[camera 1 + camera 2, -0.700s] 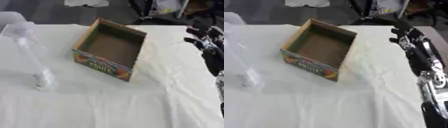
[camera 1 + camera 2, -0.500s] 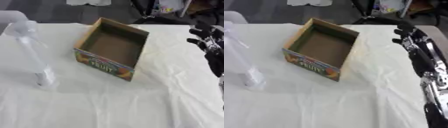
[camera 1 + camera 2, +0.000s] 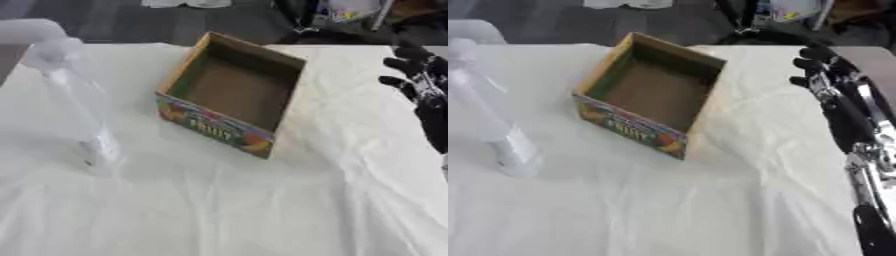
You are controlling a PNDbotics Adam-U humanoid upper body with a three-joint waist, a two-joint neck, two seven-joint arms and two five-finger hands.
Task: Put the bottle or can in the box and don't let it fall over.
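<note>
**Bottle on the left, hand on the right, open box between them**

Nearest us, nothing but wrinkled white tablecloth [image 3: 227, 210]. A little further in on the left stands the bottle [image 3: 80, 107], clear plastic with a pale label low on its body. It's upright but leaning, base towards us, neck tipping away and to the left, so its long axis runs up and slightly back. The top of it melts into something white and blurred at the far left edge; I can't tell what that is or whether it's touching the bottle.

Mid-table sits the box [image 3: 232, 92], cardboard, fruit print on its near wall, open side up and nothing in it. It lies askew, one corner pointing towards us, its long axis running towards us and to the right. The bottle is just beside it to the left, apart from it, not touching.

Over on the right, level with the box's far half, the right hand [image 3: 822, 70] hangs above the cloth, fingers loosely spread, holding nothing. It's well apart from the bottle, with the whole box in between. The left hand isn't in view at all.

So the bottle lies across the box from the only hand showing, a long cross-table reach, I'd say.
</note>
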